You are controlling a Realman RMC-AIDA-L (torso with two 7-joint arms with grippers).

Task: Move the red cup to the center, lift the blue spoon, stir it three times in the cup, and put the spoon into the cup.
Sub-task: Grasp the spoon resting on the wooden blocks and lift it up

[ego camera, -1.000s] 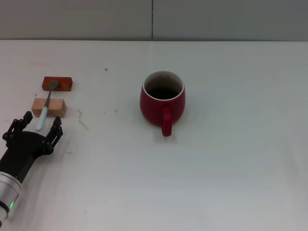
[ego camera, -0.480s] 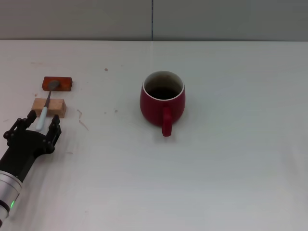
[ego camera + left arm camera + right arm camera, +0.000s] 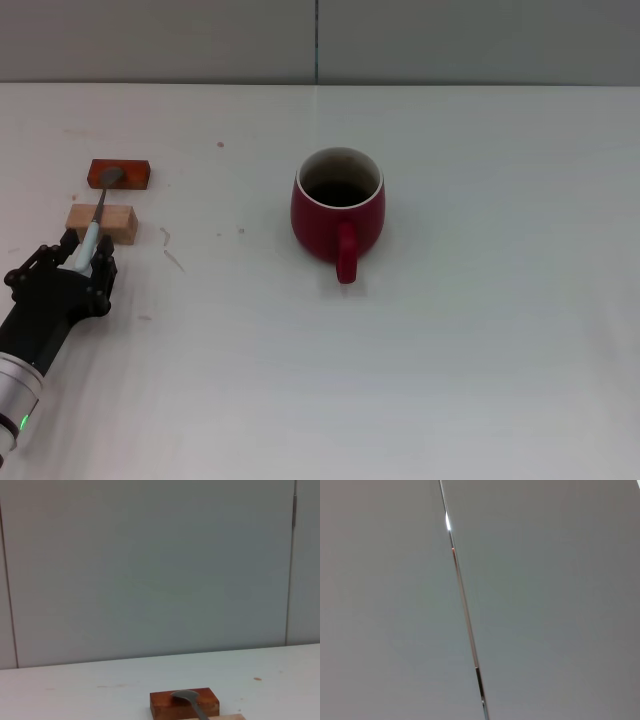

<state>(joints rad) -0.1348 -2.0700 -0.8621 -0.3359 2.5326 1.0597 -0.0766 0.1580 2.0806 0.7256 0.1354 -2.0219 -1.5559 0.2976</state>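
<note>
One red cup (image 3: 338, 212) stands upright near the middle of a white table (image 3: 480, 330), seen from the robot's head camera. It is a rounded dark-red mug with a pale rim and a dark inside, and its single handle points toward the robot. Nothing touches it.

Well apart from the cup, at the left side of the table, lies one blue spoon (image 3: 93, 233). Its grey bowl rests on a small red-brown block (image 3: 119, 174), and its neck and pale blue handle pass over a second, light wooden block (image 3: 101, 222) nearer the robot (two blocks in all, one just behind the other, with a narrow gap between them). The handle slopes down off the wooden block toward the robot.

One gripper is in view: the left gripper (image 3: 72, 266), black, at the end of an arm that enters from the lower left corner. Its fingers (image 3: 103, 268) sit on either side of the end of the spoon's handle, drawn in close around it; whether they actually press on the handle cannot be told from here. The spoon lies on both blocks, not lifted.

The left wrist camera looks low across the table and shows the red-brown block with the spoon's bowl on top, against a plain grey wall (image 3: 150, 565).

The right gripper is not visible; its wrist camera shows only grey wall panels and one seam.
</note>
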